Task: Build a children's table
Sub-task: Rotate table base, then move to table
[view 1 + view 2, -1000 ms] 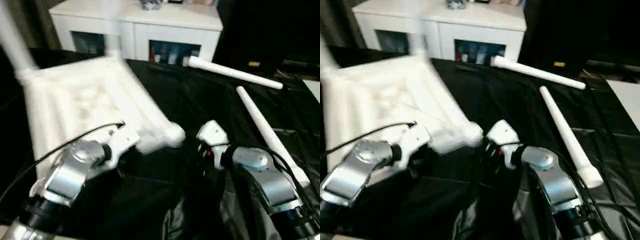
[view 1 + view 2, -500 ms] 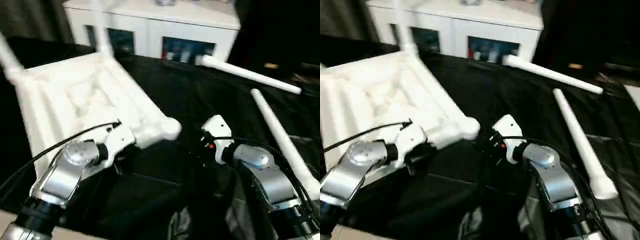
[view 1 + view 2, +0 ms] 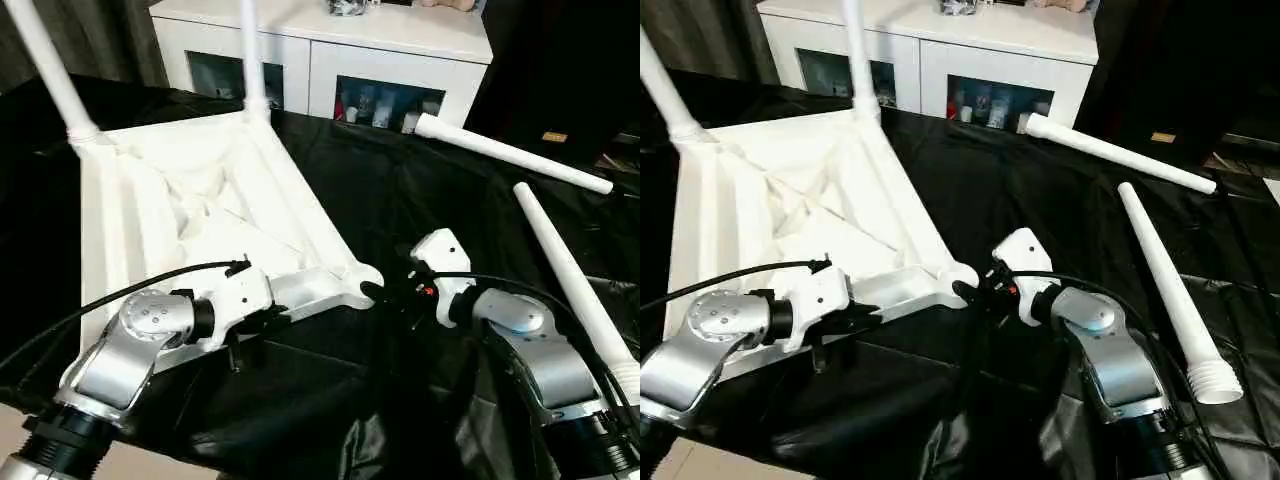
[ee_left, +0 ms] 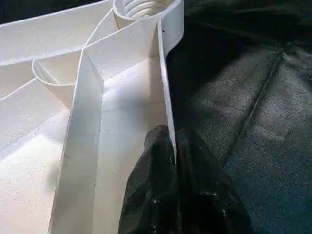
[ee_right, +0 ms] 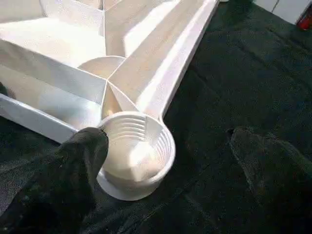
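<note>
On crinkled black sheeting (image 3: 420, 200), left gripper (image 4: 170, 146) pinches the ribbed white tabletop's (image 3: 190, 210) thin wall; right gripper (image 5: 165, 161) gapes.

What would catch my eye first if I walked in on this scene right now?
A big white tabletop lies upside down on the black cloth, with two legs already standing up from its far corners. The left gripper pinches its near rim, while the right gripper sits open beside an empty corner socket. Two loose legs lie on the right.
</note>
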You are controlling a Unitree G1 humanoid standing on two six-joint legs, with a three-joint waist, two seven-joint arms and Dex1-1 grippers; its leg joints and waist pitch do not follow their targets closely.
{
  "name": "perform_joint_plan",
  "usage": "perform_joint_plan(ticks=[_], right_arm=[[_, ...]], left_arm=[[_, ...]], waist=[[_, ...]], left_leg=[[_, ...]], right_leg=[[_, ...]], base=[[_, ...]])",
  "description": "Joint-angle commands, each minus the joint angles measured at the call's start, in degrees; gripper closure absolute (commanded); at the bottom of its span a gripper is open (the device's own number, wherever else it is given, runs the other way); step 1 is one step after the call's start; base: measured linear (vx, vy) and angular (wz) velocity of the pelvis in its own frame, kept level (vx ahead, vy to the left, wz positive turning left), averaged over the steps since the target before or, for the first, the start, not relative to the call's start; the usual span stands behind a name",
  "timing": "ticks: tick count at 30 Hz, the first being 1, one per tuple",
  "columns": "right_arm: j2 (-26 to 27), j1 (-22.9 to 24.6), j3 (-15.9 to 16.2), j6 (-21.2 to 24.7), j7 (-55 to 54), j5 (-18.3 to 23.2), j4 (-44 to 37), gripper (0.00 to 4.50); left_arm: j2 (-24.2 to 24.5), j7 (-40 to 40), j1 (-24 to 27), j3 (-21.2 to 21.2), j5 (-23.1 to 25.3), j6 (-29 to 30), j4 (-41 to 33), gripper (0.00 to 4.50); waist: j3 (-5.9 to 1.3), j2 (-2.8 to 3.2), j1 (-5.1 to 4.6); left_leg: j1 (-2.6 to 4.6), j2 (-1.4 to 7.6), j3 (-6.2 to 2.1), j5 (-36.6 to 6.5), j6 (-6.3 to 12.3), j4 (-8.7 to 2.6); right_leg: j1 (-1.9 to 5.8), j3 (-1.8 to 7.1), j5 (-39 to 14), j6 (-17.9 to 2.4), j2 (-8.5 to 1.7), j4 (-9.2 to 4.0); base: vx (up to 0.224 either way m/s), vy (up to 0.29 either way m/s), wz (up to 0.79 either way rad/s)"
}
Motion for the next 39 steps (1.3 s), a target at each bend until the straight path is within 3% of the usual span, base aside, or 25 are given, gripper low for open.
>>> perform_joint_plan(ticks=[1, 2, 7, 11, 15, 18, 20, 23, 24, 26, 27, 29, 30, 31, 32, 33, 34, 35, 36, 37, 38, 39], right_arm=[[-0.09, 0.39, -1.3, 0.89, -0.65, 0.41, -1.31, 0.0], [-0.02, 0.43, -1.3, 0.92, -0.77, 0.37, -1.44, 0.0], [0.89, 0.83, -1.98, 1.62, -1.72, 1.35, -2.39, 0.0], [1.35, 1.25, -2.6, 2.57, -2.58, 2.05, -3.74, 0.0], [1.45, 1.1, -3.1, 3.18, -3.1, 2.41, -4.28, 0.0], [4.18, 0.24, -5.41, 3.09, -8.38, 1.57, -4.83, 0.0], [7.82, -0.77, -8.18, 5.1, -16.37, 0.11, -3.83, 0.0], [10.24, -0.62, -9.52, 5.87, -21.65, -0.45, -3.99, 0.0], [11.18, 0.06, -9.08, 5.78, -23.53, -1.37, -4.48, 0.0], [11.35, 0.45, -8.49, 5.9, -23.57, -1.6, -4.69, 0.0], [11.89, 0.43, -8.7, 6.47, -23.89, -1.41, -4.76, 0.0], [12.76, -0.14, -9.18, 7.53, -23.86, -0.46, -4.54, 0.0], [12.83, -0.2, -9.21, 7.61, -23.85, -0.38, -4.52, 0.0], [13.4, -0.63, -9.37, 7.84, -23.32, 0.55, -4.56, 0.0], [13.56, -0.75, -9.39, 7.8, -22.98, 0.99, -4.63, 0.0], [13.27, -0.87, -8.79, 7.77, -21.73, 1.42, -4.82, 0.0], [12.85, -0.77, -8.04, 7.53, -21.36, 1.01, -4.98, 0.0], [12.67, -0.6, -7.56, 7.64, -21.42, 0.76, -5.1, 0.0], [12.76, -0.41, -7.5, 7.89, -21.56, 0.94, -5.21, 0.0], [12.95, -0.25, -7.64, 8.0, -21.94, 1.1, -5.35, 0.0], [13.08, -0.13, -7.78, 8.13, -22.2, 1.22, -5.48, 0.0], [13.06, -0.04, -7.78, 8.23, -22.35, 1.11, -5.61, 0.0]], left_arm=[[-1.11, 1.15, -1.57, 1.45, -2.57, -1.54, -0.57, 4.48], [-1.12, 1.85, -1.68, 2.15, -2.65, -1.73, -0.29, 4.03], [-2.0, 2.26, -0.79, 5.89, -5.97, 0.92, -2.27, 3.68], [-2.4, 2.88, 1.3, 10.47, -11.1, 4.34, -6.28, 3.48], [-3.33, 5.0, 0.71, 13.21, -12.62, 5.14, -6.91, 3.09], [-9.37, 21.45, -2.62, 18.75, -9.42, 7.87, -4.0, 2.96], [-13.72, 28.73, -1.84, 21.43, -9.06, 5.44, -4.43, 2.96], [-18.59, 36.51, 0.4, 24.01, -9.36, 9.24, -7.9, 2.96], [-21.98, 41.13, 2.51, 25.05, -9.37, 12.03, -10.83, 2.96], [-22.65, 41.78, 3.6, 23.97, -8.38, 11.94, -12.0, 2.96], [-23.19, 42.91, 3.63, 23.15, -7.13, 11.28, -12.03, 2.96], [-24.63, 45.51, 2.93, 22.56, -5.62, 11.43, -11.93, 2.96], [-24.75, 45.7, 2.85, 22.53, -5.56, 11.49, -11.9, 2.96], [-25.3, 46.83, 2.16, 22.1, -4.86, 11.26, -11.58, 2.96], [-25.32, 47.07, 1.9, 21.83, -4.5, 10.92, -11.43, 2.96], [-25.2, 47.48, 1.42, 21.37, -3.77, 10.27, -11.09, 2.96], [-24.83, 47.68, 1.17, 20.95, -3.14, 9.69, -10.98, 2.96], [-24.68, 48.3, 1.01, 20.64, -2.52, 10.02, -11.25, 2.96], [-24.4, 48.7, 0.83, 20.38, -2.03, 10.36, -11.35, 2.96], [-24.04, 49.23, 0.66, 20.11, -1.35, 10.1, -11.26, 2.96], [-23.87, 49.59, 0.51, 20.07, -1.09, 10.05, -11.13, 2.96], [-23.99, 49.65, 0.4, 20.35, -1.49, 10.48, -11.04, 2.96]], waist=[[-3.78, 0.33, -0.4], [-3.79, 0.35, -0.41], [-3.73, 0.28, -0.51], [-3.76, 0.05, -1.13], [-3.66, -0.08, -1.48], [-3.73, -0.01, -1.59], [-3.75, 0.22, -1.7], [-3.83, 0.03, -1.69], [-3.92, -0.54, -1.82], [-3.92, -0.81, -1.74], [-3.87, -0.65, -1.66], [-3.64, -0.68, -1.88], [-3.53, 0.15, -2.63], [-3.53, 0.15, -2.63], [-3.55, 0.62, -3.66], [-3.8, 1.92, -3.92], [-3.78, 2.28, -4.29], [-3.94, 1.94, -4.52], [-4.09, 1.23, -4.88], [-4.13, 1.16, -4.82], [-4.3, -0.63, -4.93], [-4.88, -3.22, -3.83]], left_leg=[[0.58, 2.94, -1.02, -7.36, 0.79, -4.11], [0.6, 2.94, -1.03, -7.44, 0.69, -4.1], [0.44, 2.97, -1.11, -8.23, 0.33, -4.18], [0.38, 2.83, -1.02, -7.56, 0.47, -4.07], [0.35, 2.72, -0.94, -7.67, 0.95, -4.04], [0.36, 2.71, -0.9, -7.26, 0.87, -3.81], [0.28, 2.7, -0.96, -6.66, 0.47, -3.8], [0.33, 2.68, -1.08, -6.79, -0.04, -3.9], [0.1, 2.81, -1.03, -6.09, 0.14, -3.78], [0.12, 2.58, -0.89, -6.43, 1.05, -3.73], [0.03, 2.56, -1.01, -6.44, 1.21, -3.76], [0.4, 2.8, -1.15, -8.06, 0.84, -4.01], [1.52, 3.96, -2.2, -11.38, -0.78, -4.71], [1.52, 3.96, -2.2, -11.38, -0.78, -4.71], [2.76, 7.36, -4.24, -12.83, 1.69, -6.52], [3.78, 12.58, -6.75, -13.2, 4.84, -8.74], [3.35, 14.78, -6.92, -13.67, 7.28, -9.83], [3.65, 15.33, -7.26, -13.22, 8.05, -10.1], [3.66, 14.35, -6.51, -11.94, 11.21, -9.5], [3.16, 13.1, -5.64, -11.53, 12.6, -9.09], [1.43, 8.43, -2.88, -13.22, 14.58, -6.24], [-0.73, -3.42, 1.98, -16.12, 12.96, 7.07]], right_leg=[[3.04, 3.02, -4.27, -10.14, -5.68, -4.56], [3.01, 3.05, -4.97, -9.98, -5.72, -4.64], [3.05, 2.94, -6.6, -10.21, -5.74, -4.69], [3.1, 2.96, -6.17, -10.25, -5.7, -4.63], [2.98, 2.91, -7.65, -9.71, -5.43, -4.87], [3.01, 2.94, -6.8, -9.89, -5.42, -4.91], [2.96, 2.88, -6.41, -10.18, -5.36, -4.95], [3.01, 2.83, -6.5, -9.44, -5.25, -4.83], [3.27, 2.84, -4.13, -9.58, -5.29, -4.64], [3.09, 2.88, -5.0, -8.51, -5.17, -4.91], [3.16, 2.91, -5.47, -8.12, -5.23, -4.84], [2.67, 2.61, -8.13, -6.96, -4.66, -5.22], [2.07, 1.02, -8.76, -6.57, -2.63, -5.42], [2.07, 1.02, -8.76, -6.57, -2.63, -5.42], [1.64, -0.3, -7.33, -7.9, -2.19, -4.71], [0.84, -2.02, -5.66, -9.35, -3.11, -1.89], [0.3, -3.01, -4.59, -8.97, -3.66, 0.8], [-0.27, -3.02, -3.97, -9.07, -3.89, 1.84], [-0.46, -2.47, -1.67, -10.81, -4.79, 2.14], [-0.16, -2.38, -0.18, -13.27, -5.18, 1.46], [0.62, -1.68, 1.97, -20.96, -5.31, -1.6], [2.43, -0.64, -4.09, -26.46, -4.54, -8.4]], base=[[0.0, 0.0, 0.0], [0.0, 0.0, 0.0], [0.0, 0.0, 0.0], [0.0, 0.0, 0.0], [0.0, 0.0, 0.0], [0.0, 0.0, 0.0], [0.0, 0.0, 0.0], [0.0, 0.0, 0.0], [0.0, 0.0, 0.0], [0.0, 0.0, 0.0], [0.0, 0.0, 0.0], [0.0, 0.0, 0.0], [0.0, 0.0, 0.0], [0.0, 0.0, 0.0], [0.0, 0.0, 0.0], [-0.006, -0.092, 0.18], [-0.006, -0.092, 0.18], [0.006, -0.141, 0.15], [0.012, -0.201, 0.03], [0.012, -0.201, 0.03], [-0.004, -0.212, 0.0], [-0.014, -0.206, 0.01]])
